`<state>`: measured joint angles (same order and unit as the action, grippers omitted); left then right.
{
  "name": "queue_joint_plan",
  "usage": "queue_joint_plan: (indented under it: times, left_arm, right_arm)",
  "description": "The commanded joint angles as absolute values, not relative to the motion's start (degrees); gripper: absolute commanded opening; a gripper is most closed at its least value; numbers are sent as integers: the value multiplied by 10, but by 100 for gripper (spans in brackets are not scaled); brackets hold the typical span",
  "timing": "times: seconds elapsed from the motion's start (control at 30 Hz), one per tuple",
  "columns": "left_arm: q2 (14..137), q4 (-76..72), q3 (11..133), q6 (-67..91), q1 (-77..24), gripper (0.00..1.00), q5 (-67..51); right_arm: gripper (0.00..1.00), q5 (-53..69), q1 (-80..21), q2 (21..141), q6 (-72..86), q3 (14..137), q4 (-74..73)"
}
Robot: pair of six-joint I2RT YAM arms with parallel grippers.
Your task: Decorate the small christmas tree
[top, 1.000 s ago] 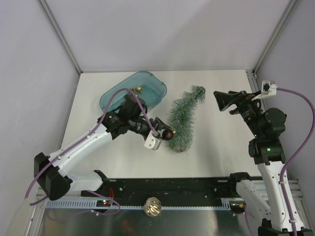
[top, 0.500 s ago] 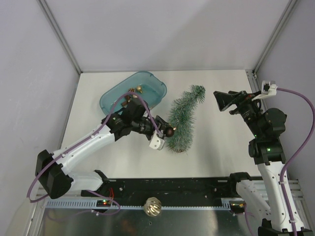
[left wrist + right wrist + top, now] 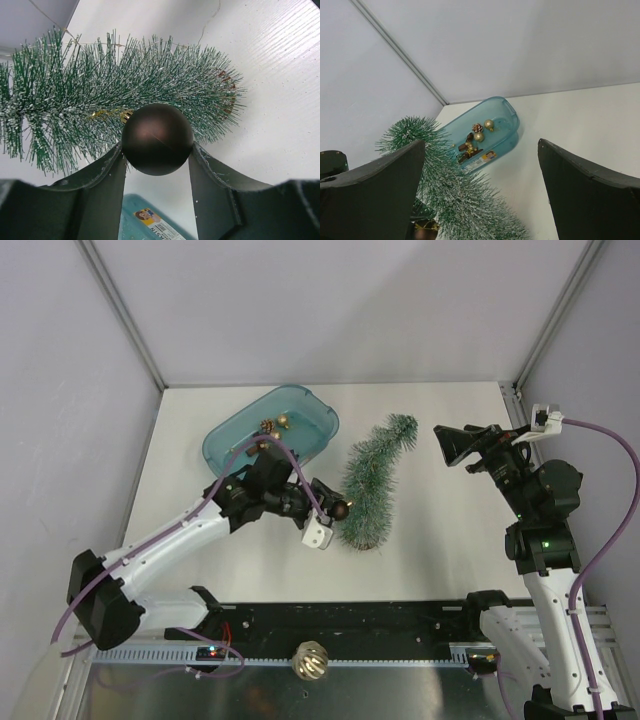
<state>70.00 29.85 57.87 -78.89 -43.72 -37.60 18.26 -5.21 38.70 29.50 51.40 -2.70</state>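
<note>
While the left gripper (image 3: 156, 150) reaches over the middle of the table (image 3: 450, 540), we see its two fingers about half spread and clamped on a dark bauble (image 3: 157, 138), one finger on each side of the ball. The bauble's gold cap points into the frosted needles of the small christmas tree (image 3: 372, 485), and the ball sits right at the branches of the tree's wider, lower part, on its left flank. The tree stands upright in the centre of the table, its round base at the bottom and its bent tip at the top; we see it at a slant from above. Behind the left arm, toward the far left corner, stands the teal tub (image 3: 225, 435), holding gold baubles (image 3: 489, 124), a pine cone (image 3: 477, 128) and some darker pieces too small to name. The right gripper (image 3: 452, 448) hangs above the right edge of the table, just beside the tree's tip, its jaws spread wide with nothing between them. A gold ornament (image 3: 310, 661) rests on the metal plate in front of the near edge, between the two arm bases.
</note>
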Motion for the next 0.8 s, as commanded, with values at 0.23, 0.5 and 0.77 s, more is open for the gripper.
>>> queue_joint_plan:
  times: [0.23,0.5,0.77]
  left_arm:
    - [665,339,640,-780,-440,0,-373]
    - [665,416,684,-786,-440,0,-391]
    - [663,418,671,-806,-441,0,-379]
  right_arm:
    - [99,185,-53,380,294,515,-5]
    - [99,184,-53,378,294,516,13]
    - [100,185,-52,375,294,515,12]
